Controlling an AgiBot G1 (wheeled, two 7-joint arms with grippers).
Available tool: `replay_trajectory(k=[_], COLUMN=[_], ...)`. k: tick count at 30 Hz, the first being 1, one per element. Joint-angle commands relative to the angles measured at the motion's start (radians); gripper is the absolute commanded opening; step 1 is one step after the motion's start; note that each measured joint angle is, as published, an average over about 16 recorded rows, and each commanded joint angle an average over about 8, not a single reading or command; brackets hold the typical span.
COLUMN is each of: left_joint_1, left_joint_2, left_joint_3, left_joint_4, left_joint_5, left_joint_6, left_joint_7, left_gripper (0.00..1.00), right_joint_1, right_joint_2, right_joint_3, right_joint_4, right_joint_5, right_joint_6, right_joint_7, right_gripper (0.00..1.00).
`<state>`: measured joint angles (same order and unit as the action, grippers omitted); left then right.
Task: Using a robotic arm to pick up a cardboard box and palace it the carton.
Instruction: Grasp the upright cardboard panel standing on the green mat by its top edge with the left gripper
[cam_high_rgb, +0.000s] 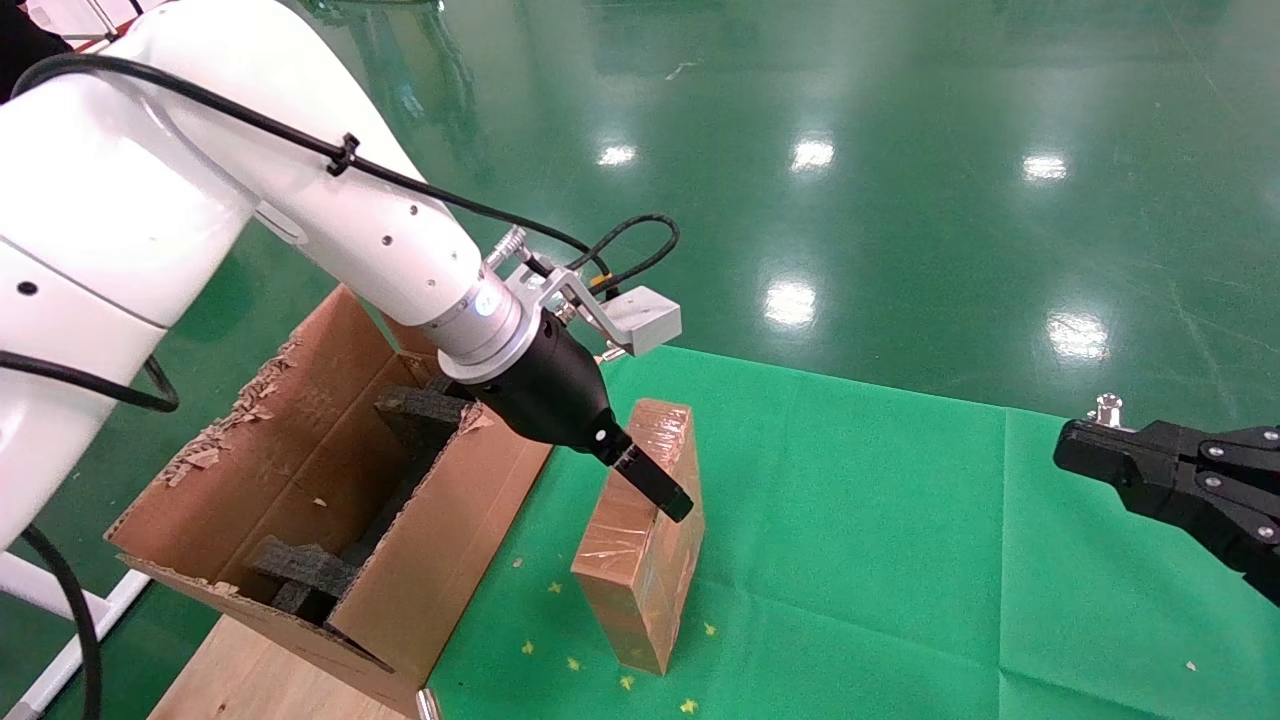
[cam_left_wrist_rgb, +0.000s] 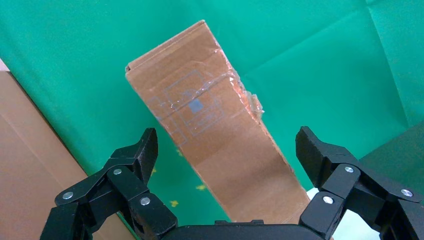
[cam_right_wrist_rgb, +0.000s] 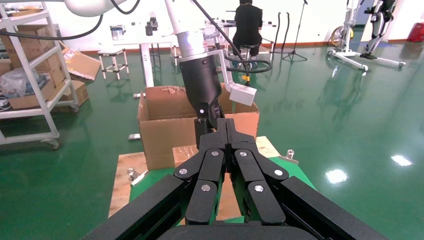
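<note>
The left end effector (cam_left_wrist_rgb: 227, 150) hovers spread over the cardboard box (cam_high_rgb: 640, 530), which stands on edge on the green bench (cam_high_rgb: 900, 560) just beside the carton (cam_high_rgb: 300, 500). It should descend squarely — fingers straddling the narrow faces — before pinching. The carton's near flap stands close alongside. The right end effector (cam_right_wrist_rgb: 227, 131) rests pressed together, well apart.

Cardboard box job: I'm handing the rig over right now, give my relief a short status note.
Left tool: open, fingers straddling the cardboard box, not yet closed on it.
Right tool: shut, parked off to the right, idle.
Box stands on edge on the green cloth, beside the carton, which is open with black foam blocks inside.
Done: approach. Left: grip, lift, place box in carton.
</note>
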<state>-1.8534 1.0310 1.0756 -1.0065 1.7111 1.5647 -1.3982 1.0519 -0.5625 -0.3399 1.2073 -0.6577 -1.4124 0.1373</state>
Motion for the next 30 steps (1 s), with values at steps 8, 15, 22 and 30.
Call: replay_trajectory(k=[8, 15, 22, 30], left_joint_1=[-0.001, 0.002, 0.003, 0.004], left_joint_2=[-0.001, -0.003, -0.004, -0.005], left_joint_3=[-0.001, -0.006, -0.008, -0.009], left_joint_4=[-0.001, -0.002, -0.002, -0.003], left_joint_5=[0.000, -0.003, -0.004, -0.005], left_joint_6=[0.000, 0.000, 0.000, -0.001], left_joint_7=[0.000, -0.002, -0.004, -0.004], left_gripper=[0.00, 0.00, 0.00, 0.00], right_joint_1=[0.000, 0.000, 0.000, 0.000], right_joint_2=[0.000, 0.000, 0.000, 0.000], right_joint_3=[0.000, 0.000, 0.000, 0.000], right_joint_4=[0.000, 0.000, 0.000, 0.000], right_joint_5=[0.000, 0.000, 0.000, 0.000], right_joint_6=[0.000, 0.000, 0.000, 0.000], right_joint_7=[0.000, 0.000, 0.000, 0.000], right_gripper=[1.00, 1.00, 1.00, 1.00])
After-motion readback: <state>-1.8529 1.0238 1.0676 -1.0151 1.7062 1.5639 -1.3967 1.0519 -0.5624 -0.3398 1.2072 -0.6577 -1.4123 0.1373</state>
